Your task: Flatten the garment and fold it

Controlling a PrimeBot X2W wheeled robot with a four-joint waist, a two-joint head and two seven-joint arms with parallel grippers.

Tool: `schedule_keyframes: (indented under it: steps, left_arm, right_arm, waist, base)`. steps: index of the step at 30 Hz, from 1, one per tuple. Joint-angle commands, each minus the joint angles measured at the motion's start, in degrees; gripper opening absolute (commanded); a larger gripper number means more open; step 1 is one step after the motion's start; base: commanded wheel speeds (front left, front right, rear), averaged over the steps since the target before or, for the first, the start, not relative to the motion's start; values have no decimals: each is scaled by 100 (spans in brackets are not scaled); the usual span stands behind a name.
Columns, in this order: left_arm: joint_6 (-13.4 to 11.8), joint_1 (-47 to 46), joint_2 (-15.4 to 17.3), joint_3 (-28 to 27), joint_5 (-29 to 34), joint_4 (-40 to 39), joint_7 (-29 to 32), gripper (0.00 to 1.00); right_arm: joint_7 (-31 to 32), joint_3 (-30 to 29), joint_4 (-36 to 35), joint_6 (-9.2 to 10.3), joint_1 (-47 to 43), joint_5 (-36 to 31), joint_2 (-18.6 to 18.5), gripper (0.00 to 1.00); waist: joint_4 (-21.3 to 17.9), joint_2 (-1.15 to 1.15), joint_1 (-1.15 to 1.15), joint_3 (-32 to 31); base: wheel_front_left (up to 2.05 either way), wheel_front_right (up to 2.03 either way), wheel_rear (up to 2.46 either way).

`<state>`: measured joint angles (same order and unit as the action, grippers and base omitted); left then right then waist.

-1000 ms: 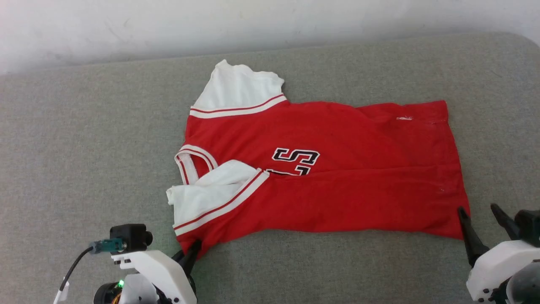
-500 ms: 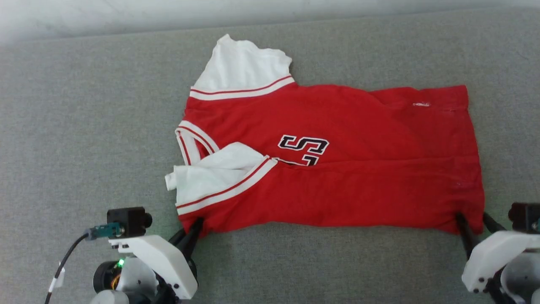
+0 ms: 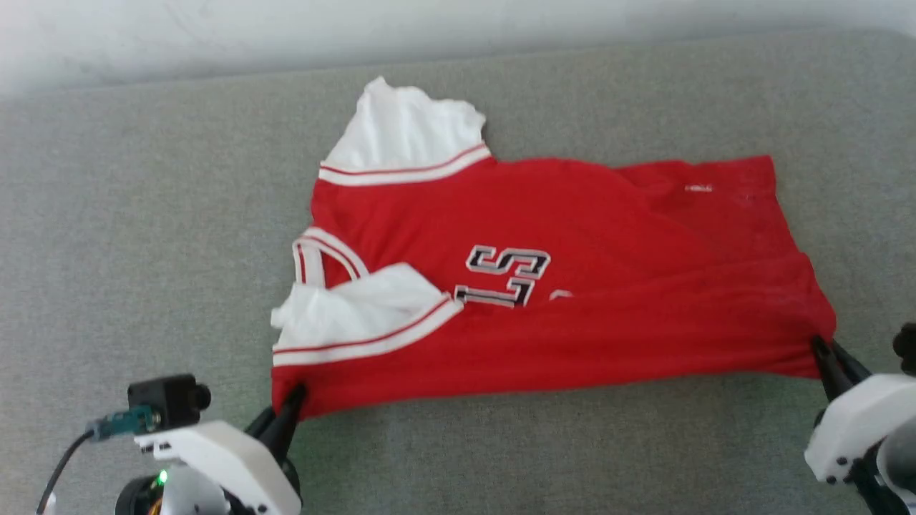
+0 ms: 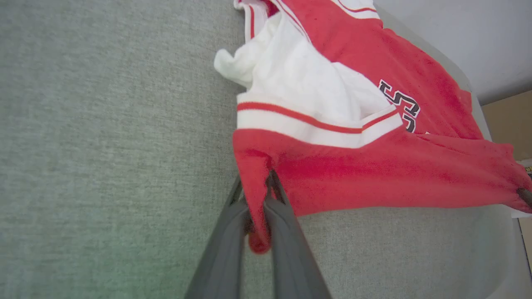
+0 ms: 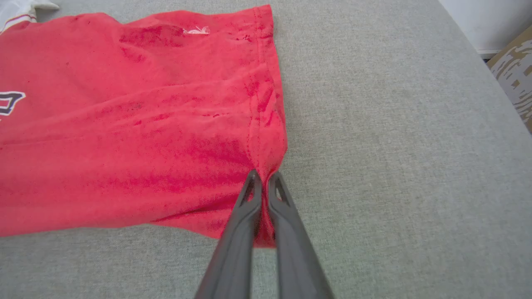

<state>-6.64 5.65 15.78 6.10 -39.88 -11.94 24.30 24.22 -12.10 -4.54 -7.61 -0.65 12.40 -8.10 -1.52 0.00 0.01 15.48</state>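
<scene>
The garment point(image 3: 572, 286) is a red jersey T-shirt with white sleeves, lying sideways on the grey padded surface, collar to the left and hem to the right. Black-and-white block characters point(image 3: 507, 274) show mid-chest. My left gripper point(image 3: 290, 400) is shut on the garment's near left corner, below the folded-over white sleeve point(image 4: 299, 91); red cloth point(image 4: 255, 207) sits pinched between the fingers. My right gripper point(image 3: 823, 347) is shut on the near hem corner point(image 5: 262, 182). The near edge between both grippers is raised and stretched.
The grey surface point(image 3: 143, 250) spreads wide on every side of the shirt. A pale wall point(image 3: 286, 28) runs along its far edge. In the right wrist view a cardboard box point(image 5: 513, 62) stands beyond the surface's right end.
Both grippers have closed on the shirt's near corners and pulled apart, lifting and stretching the near edge. More of the chest characters now shows. The head camera has shifted too.
</scene>
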Motion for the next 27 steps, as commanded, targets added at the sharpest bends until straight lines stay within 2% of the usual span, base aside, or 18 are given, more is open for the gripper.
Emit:
schedule_keyframes:
  steps: [1,8,14,15,16,17,18,19,23,27]
  left_arm:
    - [-68,149,34,-45,-34,-73,25,0]
    - [-292,1056,-137,-73,-212,-434,50,0]
    - [-290,1358,-374,-33,-359,-269,-129,0]
    - [-249,1322,-417,-13,-398,-177,-161,4]
    - [-200,1272,-462,2,-444,-87,-197,38]
    - [-200,1272,-462,2,-444,-87,-197,38]
    - [-164,1210,-507,-10,-483,-2,-257,98]
    - [-135,1149,-539,-17,-508,88,-305,100]
    - [-48,966,-618,-85,-602,294,-461,100]
    - [47,877,-584,-378,-725,53,-718,100]
  right_arm:
    - [43,-57,-69,12,-120,36,-24,0]
    - [381,-350,-317,12,-769,142,92,0]
    - [471,-493,-347,12,-1070,96,225,0]
    - [448,-475,-310,12,-1068,96,249,0]
    - [415,-450,-267,12,-1055,92,269,13]
    - [415,-450,-267,12,-1055,92,269,13]
    - [374,-427,-221,12,-1035,87,283,44]
    - [334,-395,-175,12,-1014,80,293,100]
    - [228,-258,-98,12,-909,184,306,100]
    - [39,-276,-324,12,-760,284,260,100]
  waist:
    - [36,0,-1,-241]
    - [171,0,-1,-451]
    - [252,0,-1,-401]
    - [254,0,-1,-400]
    - [255,0,-1,-404]
    - [255,0,-1,-404]
    - [256,0,-1,-411]
    - [253,0,-1,-423]
    - [216,0,-1,-479]
    - [144,0,-1,-477]
  base:
    - [0,0,0]
    - [0,0,0]
    - [0,0,0]
    - [0,0,0]
    - [0,0,0]
    - [0,0,0]
    - [0,0,0]
    - [0,0,0]
    - [0,0,0]
    - [0,0,0]
